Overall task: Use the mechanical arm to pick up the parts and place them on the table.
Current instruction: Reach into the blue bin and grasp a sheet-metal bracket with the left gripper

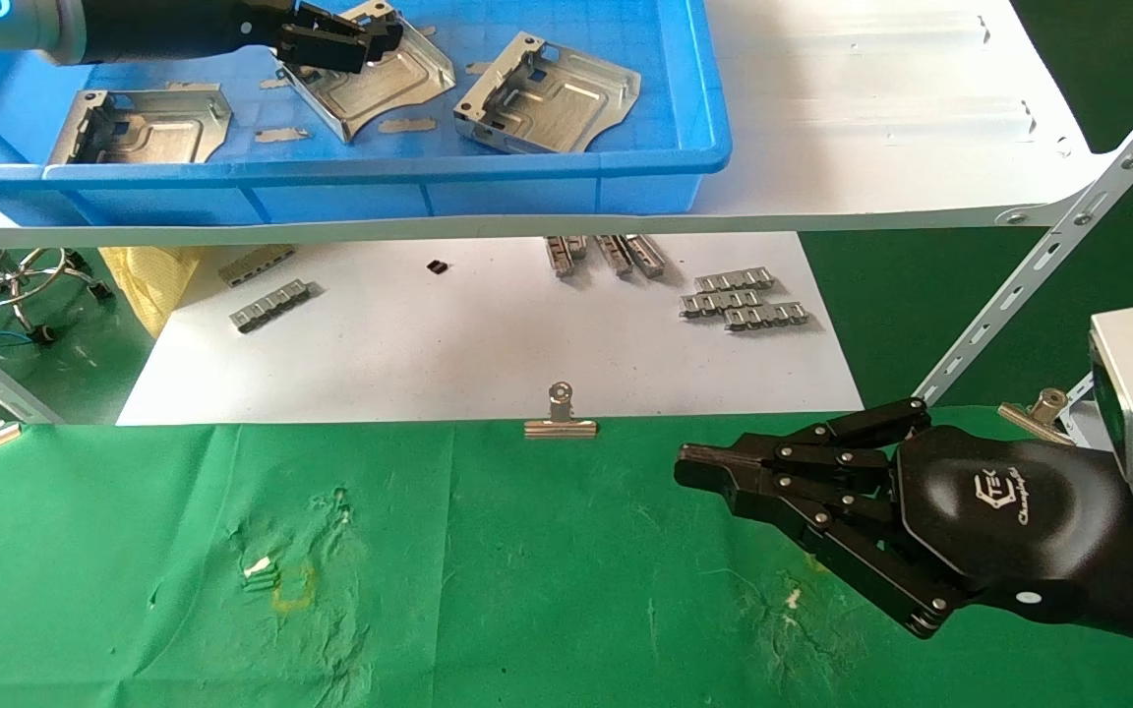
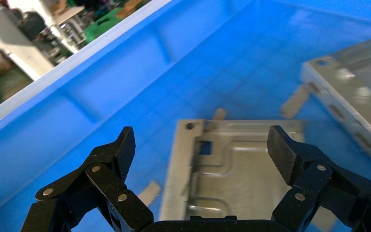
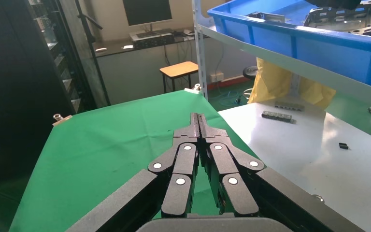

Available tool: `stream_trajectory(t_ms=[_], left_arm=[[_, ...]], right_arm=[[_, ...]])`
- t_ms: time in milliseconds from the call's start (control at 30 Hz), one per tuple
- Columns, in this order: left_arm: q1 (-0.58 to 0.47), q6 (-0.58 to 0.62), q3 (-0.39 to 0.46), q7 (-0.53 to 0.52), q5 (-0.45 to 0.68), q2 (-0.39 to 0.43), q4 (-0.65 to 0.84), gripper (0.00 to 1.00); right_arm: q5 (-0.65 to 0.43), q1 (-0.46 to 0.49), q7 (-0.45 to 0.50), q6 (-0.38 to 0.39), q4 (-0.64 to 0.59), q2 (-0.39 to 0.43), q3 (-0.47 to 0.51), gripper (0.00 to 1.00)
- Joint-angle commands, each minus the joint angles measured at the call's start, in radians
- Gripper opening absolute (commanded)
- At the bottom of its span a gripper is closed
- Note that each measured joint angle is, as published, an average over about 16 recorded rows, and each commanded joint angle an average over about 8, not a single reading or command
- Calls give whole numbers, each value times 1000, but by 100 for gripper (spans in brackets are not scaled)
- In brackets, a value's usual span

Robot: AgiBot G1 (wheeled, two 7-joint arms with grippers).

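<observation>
Three silver stamped plates lie in a blue bin (image 1: 566, 177) on the shelf: a left plate (image 1: 144, 128), a middle plate (image 1: 385, 84) and a right plate (image 1: 552, 98). My left gripper (image 1: 355, 39) is open inside the bin, just above the middle plate. In the left wrist view the open left gripper (image 2: 203, 150) has its jaws spread to either side of the middle plate (image 2: 236, 169), and they hold nothing. The right plate (image 2: 357, 92) lies beyond it. My right gripper (image 1: 689, 467) is shut and empty, low over the green table (image 1: 527, 590); it also shows in the right wrist view (image 3: 198, 118).
The bin stands on a white shelf board (image 1: 871, 108) held by a slanted perforated strut (image 1: 1048, 265). Below it, a white sheet (image 1: 488, 344) carries small grey ridged strips (image 1: 744, 300). Binder clips (image 1: 561, 418) sit at the cloth's far edge. Tiny flat slips (image 1: 281, 134) lie in the bin.
</observation>
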Motion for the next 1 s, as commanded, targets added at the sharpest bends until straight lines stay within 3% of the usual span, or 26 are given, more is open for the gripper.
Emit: stream_trajectory(t_ms=[33,133,167,200,1000], left_arm=[[-17,-27,6,7,11,18,39,51],[-26,-46,13,5,22,32,75,15],[-28,-50,15,3,25,35,85,6],[-30,-52,16,1,27,38,94,1],[-33,-57,15,-12,25,32,132,0]], right_arm=[[0,0,0,0,0,0,0,51],[0,0,0,0,0,0,0,88],[0,0,0,0,0,0,0,97],[0,0,0,0,0,0,0,100],[0,0,0,0,0,0,0,100]])
